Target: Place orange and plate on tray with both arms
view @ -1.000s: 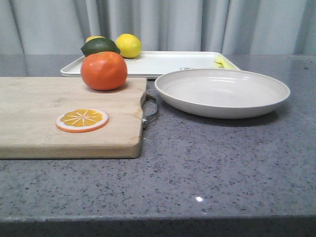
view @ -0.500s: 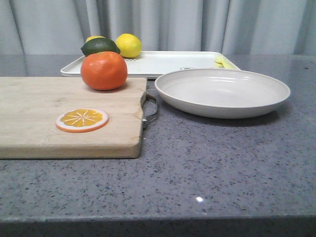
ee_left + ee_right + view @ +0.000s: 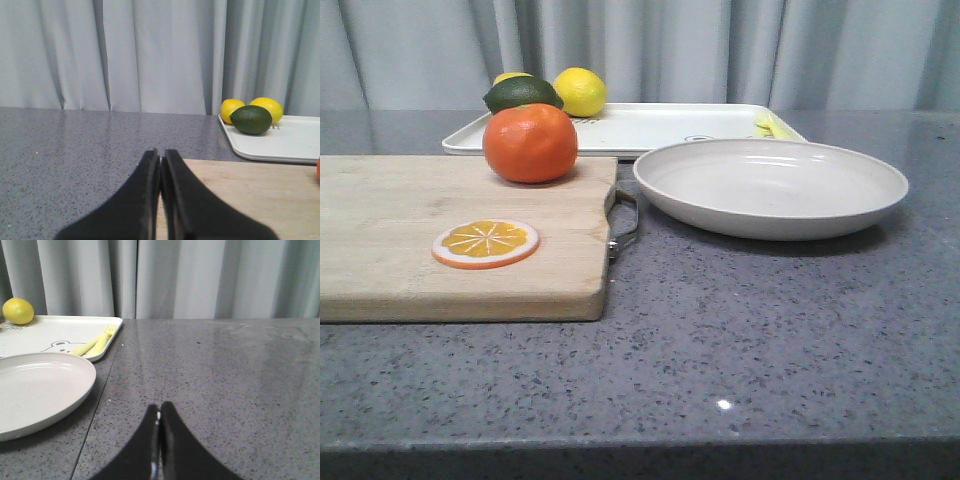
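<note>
Nothing seems done yet: the orange (image 3: 530, 142) sits on the cutting board (image 3: 410, 235) at its far edge, the plate (image 3: 770, 185) on the table (image 3: 770, 340) just before the tray (image 3: 660, 127), and the left gripper (image 3: 160, 162) and right gripper (image 3: 159, 417) are both closed and empty.

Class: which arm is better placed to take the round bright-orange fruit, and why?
Left. The whole orange sits on the wooden cutting board on the robot's left; the left gripper is already over that board.

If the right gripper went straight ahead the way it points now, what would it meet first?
Probably nothing: the right gripper, fingers shut, points over bare countertop toward the curtain. The plate lies off to one side.
</note>
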`<state>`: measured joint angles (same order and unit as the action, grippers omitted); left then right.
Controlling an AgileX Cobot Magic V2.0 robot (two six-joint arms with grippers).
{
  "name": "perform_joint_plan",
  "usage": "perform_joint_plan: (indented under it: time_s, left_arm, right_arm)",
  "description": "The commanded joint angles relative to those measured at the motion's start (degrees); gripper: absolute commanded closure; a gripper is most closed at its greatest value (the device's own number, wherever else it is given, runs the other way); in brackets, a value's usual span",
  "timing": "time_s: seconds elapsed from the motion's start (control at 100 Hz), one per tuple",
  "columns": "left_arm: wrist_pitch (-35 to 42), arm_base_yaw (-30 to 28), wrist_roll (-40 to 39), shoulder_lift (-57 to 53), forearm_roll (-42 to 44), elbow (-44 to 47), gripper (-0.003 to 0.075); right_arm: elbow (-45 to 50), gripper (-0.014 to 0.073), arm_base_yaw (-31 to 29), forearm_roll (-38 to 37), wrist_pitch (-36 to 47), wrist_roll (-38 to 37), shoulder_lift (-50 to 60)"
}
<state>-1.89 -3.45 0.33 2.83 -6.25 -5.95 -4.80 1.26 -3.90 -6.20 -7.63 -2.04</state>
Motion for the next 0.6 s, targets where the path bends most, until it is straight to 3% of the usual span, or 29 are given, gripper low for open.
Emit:
perform_joint_plan:
  time_s: [0.0, 0.59]
  left_arm:
    - [4.62, -0.06, -0.01, 4.27, -0.12, -4.55, 0.0741]
    - [5.69, -0.06, -0.33, 26.34, -0.12, -18.82, 0.0741]
  right_arm:
    - [-4.15, 0.066, -0.29, -0.65, 3.9, 0.18, -4.05]
    - [-21.78, 0.066, -0.15, -1.0, 2.33, 0.18, -28.63]
